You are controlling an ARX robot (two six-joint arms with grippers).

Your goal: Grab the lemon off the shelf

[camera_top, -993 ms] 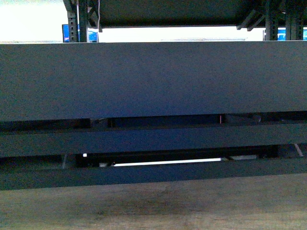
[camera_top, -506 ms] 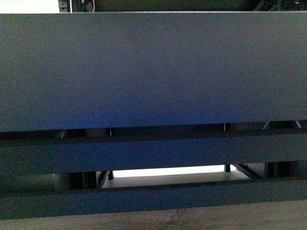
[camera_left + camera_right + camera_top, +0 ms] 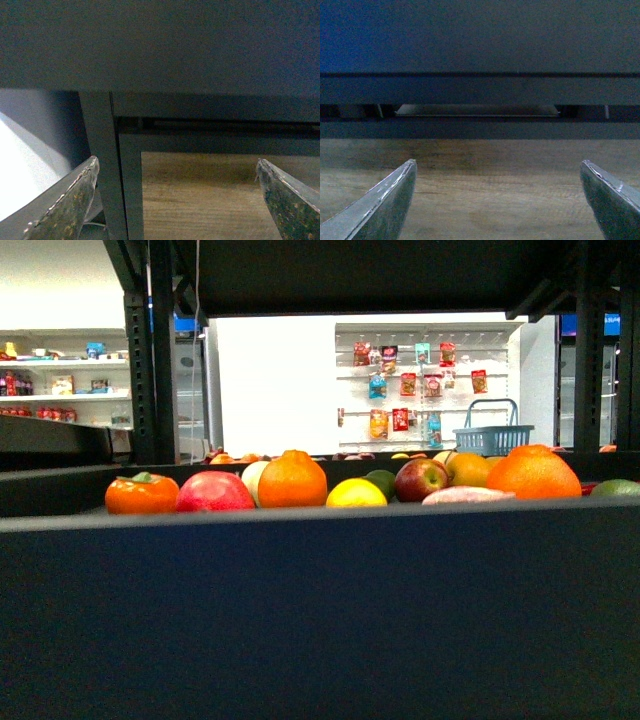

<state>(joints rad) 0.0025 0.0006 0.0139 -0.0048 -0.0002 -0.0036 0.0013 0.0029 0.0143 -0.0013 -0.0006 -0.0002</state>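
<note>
Both spread wide, empty: left gripper (image 3: 177,165) and right gripper (image 3: 497,165) point at shelf (image 3: 320,610) front; lemon (image 3: 357,493) lies among fruit.

The left gripper (image 3: 177,160) shows two wedge-shaped fingers (image 3: 65,210), dark grey and tapering to points. Their inner faces are mottled with ochre specks and their edges are pale and nicked. The right gripper (image 3: 498,161) has matching fingers (image 3: 380,210), smoother dark grey with bright, clean edges.
</note>
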